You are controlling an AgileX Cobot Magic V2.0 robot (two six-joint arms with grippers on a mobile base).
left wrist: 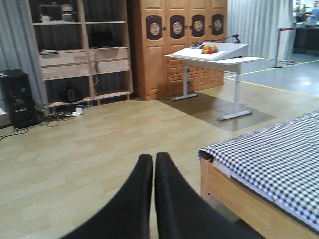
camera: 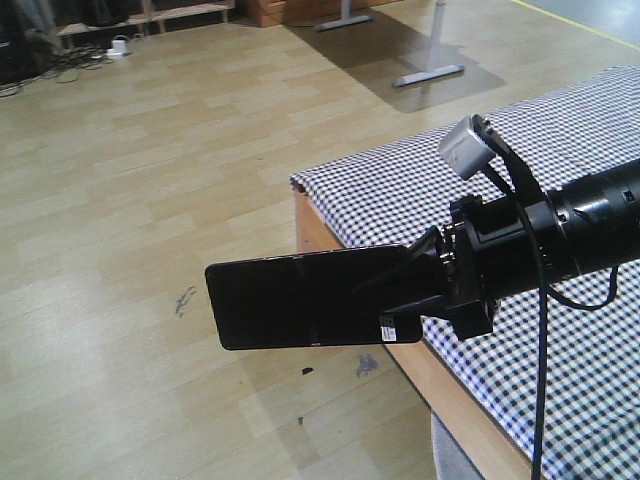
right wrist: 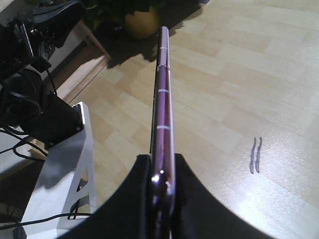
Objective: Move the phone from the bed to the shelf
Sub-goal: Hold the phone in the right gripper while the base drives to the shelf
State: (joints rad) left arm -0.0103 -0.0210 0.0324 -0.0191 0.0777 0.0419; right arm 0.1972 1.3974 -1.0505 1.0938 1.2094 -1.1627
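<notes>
My right gripper [camera: 425, 290] is shut on one end of the phone [camera: 300, 298], a glossy black slab with a white barcode sticker, held level in the air over the floor just left of the bed's corner. In the right wrist view the phone [right wrist: 162, 99] shows edge-on, pinkish-purple, pinched between the two black fingers [right wrist: 142, 194]. The bed [camera: 560, 180] with its black-and-white check cover lies at the right. My left gripper [left wrist: 153, 160] is shut with nothing in it. The shelf [left wrist: 84, 55], of pale wood with open compartments, stands against the far wall.
A white desk on metal legs [left wrist: 212, 55] stands beyond the bed [left wrist: 269, 159]. A brown wooden cabinet [left wrist: 179, 45] is beside the shelf, and a black speaker [left wrist: 19, 97] with cables on the floor to its left. A white stand [right wrist: 65, 169] and black gear [right wrist: 30, 74] show at the left.
</notes>
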